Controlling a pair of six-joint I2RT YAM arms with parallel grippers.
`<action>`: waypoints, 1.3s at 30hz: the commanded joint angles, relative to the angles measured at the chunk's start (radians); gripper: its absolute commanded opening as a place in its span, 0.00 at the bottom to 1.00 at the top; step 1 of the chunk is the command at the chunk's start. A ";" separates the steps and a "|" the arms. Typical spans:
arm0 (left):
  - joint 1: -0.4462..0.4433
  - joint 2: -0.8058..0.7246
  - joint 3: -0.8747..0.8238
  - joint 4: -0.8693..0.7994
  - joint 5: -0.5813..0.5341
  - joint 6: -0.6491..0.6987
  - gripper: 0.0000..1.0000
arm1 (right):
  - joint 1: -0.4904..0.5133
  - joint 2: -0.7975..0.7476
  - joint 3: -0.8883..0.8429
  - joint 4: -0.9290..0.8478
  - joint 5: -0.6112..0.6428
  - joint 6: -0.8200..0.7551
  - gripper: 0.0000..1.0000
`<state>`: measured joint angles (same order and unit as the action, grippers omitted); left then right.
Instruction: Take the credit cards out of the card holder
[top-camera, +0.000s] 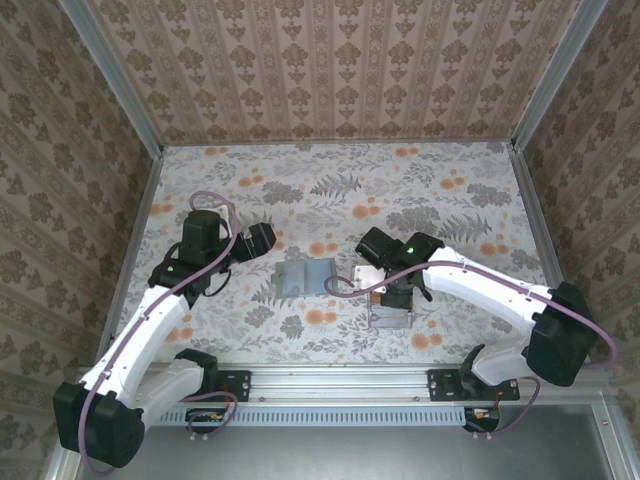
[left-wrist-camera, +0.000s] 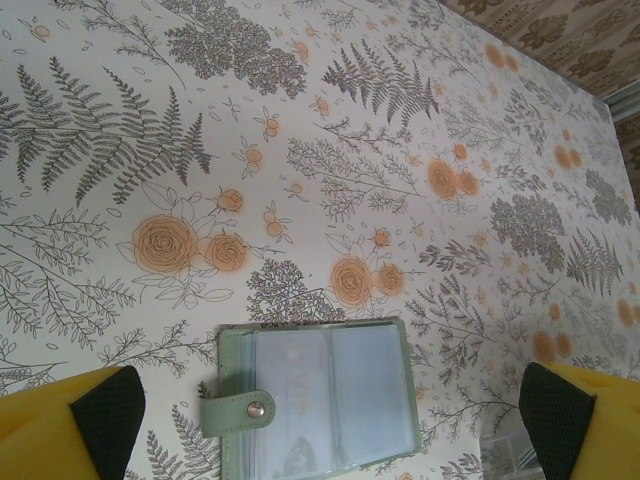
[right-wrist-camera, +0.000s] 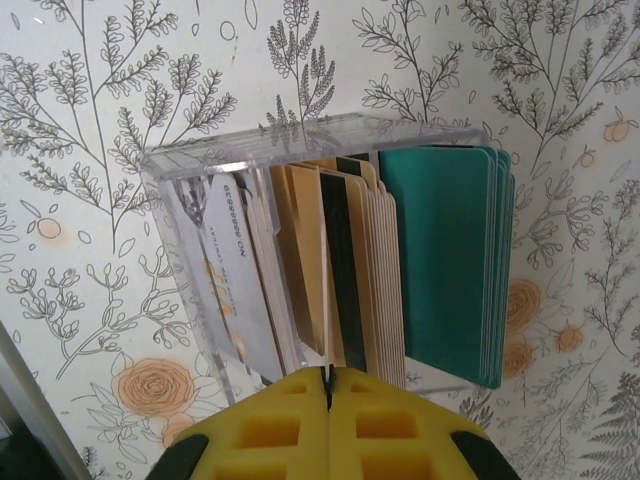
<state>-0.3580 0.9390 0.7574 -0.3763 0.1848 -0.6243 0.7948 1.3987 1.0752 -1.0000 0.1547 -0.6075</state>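
Observation:
The card holder (left-wrist-camera: 320, 395) lies open on the flowered table, a green wallet with pale clear sleeves and a snap strap (left-wrist-camera: 235, 410) on its left side. My left gripper (left-wrist-camera: 330, 418) hangs open above it, one yellow finger (left-wrist-camera: 95, 415) on each side. From above, the card holder (top-camera: 305, 277) sits between the two arms. My right gripper (right-wrist-camera: 328, 378) is shut on the edge of a thin tan credit card (right-wrist-camera: 324, 280) standing in the clear tray (right-wrist-camera: 180, 200). Tan cards (right-wrist-camera: 378, 270) and teal cards (right-wrist-camera: 440, 260) stand upright in the same tray.
The clear tray (top-camera: 392, 315) stands right of the card holder, close to the table's near edge, under my right gripper (top-camera: 395, 290). Patterned walls enclose the table on three sides. A metal rail (top-camera: 330, 380) runs along the front.

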 joint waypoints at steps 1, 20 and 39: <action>0.007 -0.022 -0.009 -0.038 -0.013 0.006 1.00 | 0.006 0.030 -0.018 0.039 0.018 -0.020 0.00; 0.011 -0.032 -0.025 -0.038 -0.001 0.006 1.00 | 0.002 0.015 -0.007 0.164 0.146 0.098 0.19; 0.012 0.082 -0.046 -0.065 0.059 0.018 0.97 | -0.016 0.407 0.443 0.177 -0.156 1.118 0.00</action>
<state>-0.3573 1.0077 0.7208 -0.4213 0.2173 -0.6243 0.7853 1.7687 1.4933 -0.7910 0.1055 0.3099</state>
